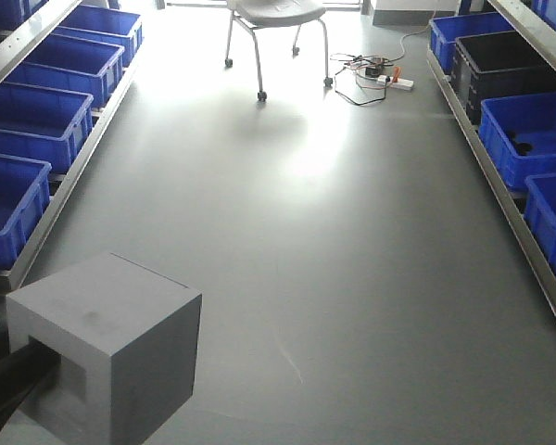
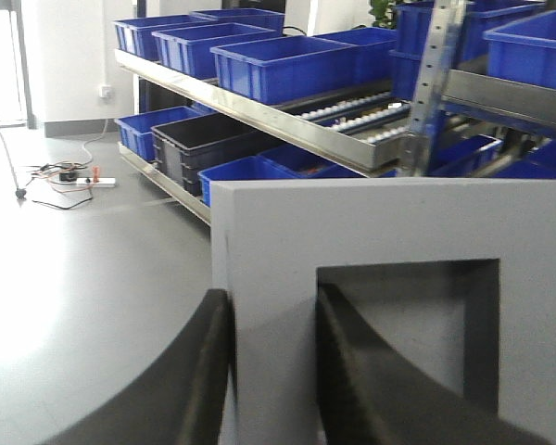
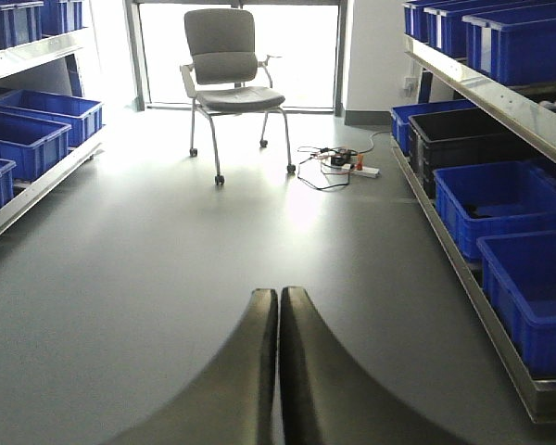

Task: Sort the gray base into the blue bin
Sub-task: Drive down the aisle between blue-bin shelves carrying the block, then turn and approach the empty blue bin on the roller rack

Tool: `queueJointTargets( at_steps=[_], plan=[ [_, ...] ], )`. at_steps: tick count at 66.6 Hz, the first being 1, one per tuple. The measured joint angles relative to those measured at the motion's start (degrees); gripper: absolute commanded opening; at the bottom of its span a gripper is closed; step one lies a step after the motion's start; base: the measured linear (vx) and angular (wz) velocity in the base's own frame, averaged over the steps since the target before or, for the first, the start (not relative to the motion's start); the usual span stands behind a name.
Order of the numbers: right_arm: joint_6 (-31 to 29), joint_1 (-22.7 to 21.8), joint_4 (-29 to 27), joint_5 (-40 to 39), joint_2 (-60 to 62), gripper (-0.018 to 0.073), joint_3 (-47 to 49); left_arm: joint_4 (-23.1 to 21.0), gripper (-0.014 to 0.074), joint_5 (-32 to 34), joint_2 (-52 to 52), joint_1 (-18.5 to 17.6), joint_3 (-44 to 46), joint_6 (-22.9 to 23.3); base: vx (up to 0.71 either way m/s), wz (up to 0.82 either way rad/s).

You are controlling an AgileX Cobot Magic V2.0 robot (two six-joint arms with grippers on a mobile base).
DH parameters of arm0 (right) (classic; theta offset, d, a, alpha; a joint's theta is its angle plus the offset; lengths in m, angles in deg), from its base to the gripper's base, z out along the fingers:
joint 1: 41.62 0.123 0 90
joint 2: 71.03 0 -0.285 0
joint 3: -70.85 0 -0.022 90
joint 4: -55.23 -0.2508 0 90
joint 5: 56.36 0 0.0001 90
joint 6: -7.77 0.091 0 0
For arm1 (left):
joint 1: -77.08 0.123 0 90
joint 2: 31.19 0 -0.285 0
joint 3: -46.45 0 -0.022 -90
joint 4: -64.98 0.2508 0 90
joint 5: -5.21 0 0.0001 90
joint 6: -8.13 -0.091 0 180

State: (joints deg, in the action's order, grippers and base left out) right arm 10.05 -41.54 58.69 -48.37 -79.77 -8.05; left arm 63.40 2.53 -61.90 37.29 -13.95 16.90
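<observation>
Left wrist-mounted view: left gripper (image 2: 271, 311) clamps matte light-gray cube-like base (image 2: 389, 222) by one wall; right gripper (image 3: 278, 297) closed, empty.

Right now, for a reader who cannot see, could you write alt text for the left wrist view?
The left hand grips the gray base by one wall, one finger outside and one inside its square recess. Behind stand metal racks of blue bins, with one black bin among them.

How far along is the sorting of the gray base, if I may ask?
Pickup looks done: the left gripper clamps one wall of the gray base, held above the floor. The right gripper is shut and empty. Left to do: reach a blue bin and drop it in.
</observation>
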Motion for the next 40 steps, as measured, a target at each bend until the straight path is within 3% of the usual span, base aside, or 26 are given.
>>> queueJointTargets(
  at_steps=[21,40],
  plan=[
    [0.0,0.0,0.0,0.0,0.0,-0.0009,0.0,0.0,-0.0006,0.0,0.0,0.0,0.0,0.0,0.37,0.27],
    [0.0,0.0,0.0,0.0,0.0,-0.0009,0.0,0.0,-0.0006,0.0,0.0,0.0,0.0,0.0,0.26,0.66]
  ],
)
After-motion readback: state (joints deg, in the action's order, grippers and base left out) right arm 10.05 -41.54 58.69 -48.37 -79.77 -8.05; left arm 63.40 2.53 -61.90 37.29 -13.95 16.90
